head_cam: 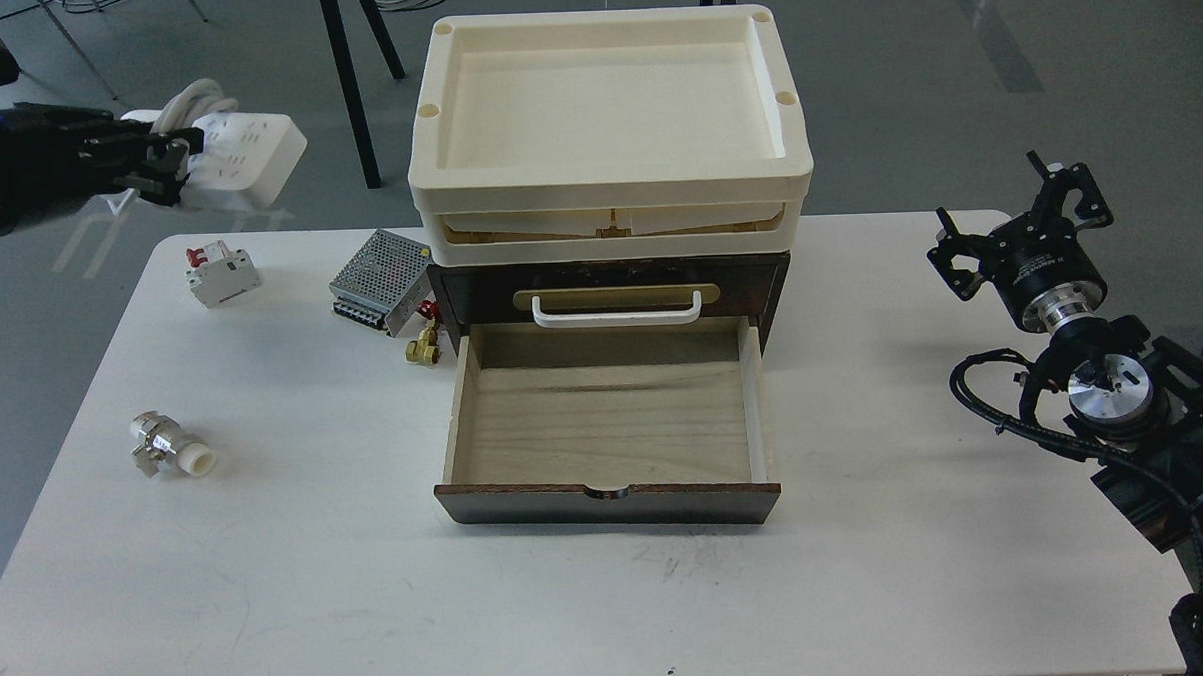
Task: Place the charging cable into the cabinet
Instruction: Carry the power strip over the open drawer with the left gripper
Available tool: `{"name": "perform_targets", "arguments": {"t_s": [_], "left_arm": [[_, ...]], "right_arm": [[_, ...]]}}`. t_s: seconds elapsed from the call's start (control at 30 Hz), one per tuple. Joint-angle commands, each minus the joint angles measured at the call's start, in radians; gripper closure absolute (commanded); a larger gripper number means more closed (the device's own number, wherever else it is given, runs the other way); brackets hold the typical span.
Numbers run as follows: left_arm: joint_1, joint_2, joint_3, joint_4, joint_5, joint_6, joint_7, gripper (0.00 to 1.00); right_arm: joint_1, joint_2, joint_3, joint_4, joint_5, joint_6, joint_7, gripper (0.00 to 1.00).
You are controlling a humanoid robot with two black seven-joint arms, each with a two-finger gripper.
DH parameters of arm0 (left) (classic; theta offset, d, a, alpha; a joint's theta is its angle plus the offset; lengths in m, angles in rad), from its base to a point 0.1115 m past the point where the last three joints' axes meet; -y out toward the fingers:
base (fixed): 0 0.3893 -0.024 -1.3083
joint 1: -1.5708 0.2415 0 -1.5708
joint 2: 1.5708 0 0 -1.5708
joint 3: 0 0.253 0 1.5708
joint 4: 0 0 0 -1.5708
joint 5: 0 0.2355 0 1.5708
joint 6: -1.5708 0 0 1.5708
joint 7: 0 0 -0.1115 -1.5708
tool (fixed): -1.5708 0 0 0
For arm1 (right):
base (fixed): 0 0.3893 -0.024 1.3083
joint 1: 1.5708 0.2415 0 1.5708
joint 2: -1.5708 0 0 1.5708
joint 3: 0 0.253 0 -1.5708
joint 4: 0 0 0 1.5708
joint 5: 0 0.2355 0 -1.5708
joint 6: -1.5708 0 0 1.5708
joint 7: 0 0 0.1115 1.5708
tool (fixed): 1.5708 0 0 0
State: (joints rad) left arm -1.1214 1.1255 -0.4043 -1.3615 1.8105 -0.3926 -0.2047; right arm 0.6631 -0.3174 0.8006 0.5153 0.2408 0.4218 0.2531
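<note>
The left gripper (160,165) held the flat white rectangular charging cable, a socket strip with thick white cord looped round it, its fingers closed on the strip's near end. The load hung in the air beyond the far-left corner of the white bench (870,569), well apart from the dark-brown wooden cabinet (610,288). The cabinet's lower drawer (605,428), pale wood inside, stood pulled out and empty. The right gripper (1018,218) rested apart at the right bench edge, gripping nothing, its fingers parted wide.

Probable faults: the end grip left most of the strip cantilevered, so it could pivot or slip in transit. The cream plastic trays (611,193) overhung the cabinet and could snag a high approach. The perforated metal power-supply box (379,281) and white circuit breaker (221,274) lay near a low path.
</note>
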Motion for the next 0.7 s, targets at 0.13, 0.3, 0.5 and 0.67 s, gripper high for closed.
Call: {"name": "perform_targets", "arguments": {"t_s": [0.13,0.3,0.5,0.67], "left_arm": [[-0.279,-0.009,0.001,-0.286,0.000,-0.096,0.008,0.99],[-0.371,-0.176,-0.002,-0.399,0.000,-0.096,0.005,0.99],[-0.367,-0.435,-0.002,-0.404,0.000,-0.096,0.014,0.99],[-0.234,-0.616,0.009,-0.404,0.000,-0.096,0.022,0.99]], "right_arm": [[0.000,0.000,0.000,0.002,0.000,0.000,0.000,0.00],[0.000,0.000,0.000,0.002,0.000,0.000,0.000,0.00],[0.000,0.000,0.000,0.003,0.000,-0.002,0.000,0.00],[0.000,0.001,0.000,0.005,0.000,-0.002,0.000,0.00]]}}
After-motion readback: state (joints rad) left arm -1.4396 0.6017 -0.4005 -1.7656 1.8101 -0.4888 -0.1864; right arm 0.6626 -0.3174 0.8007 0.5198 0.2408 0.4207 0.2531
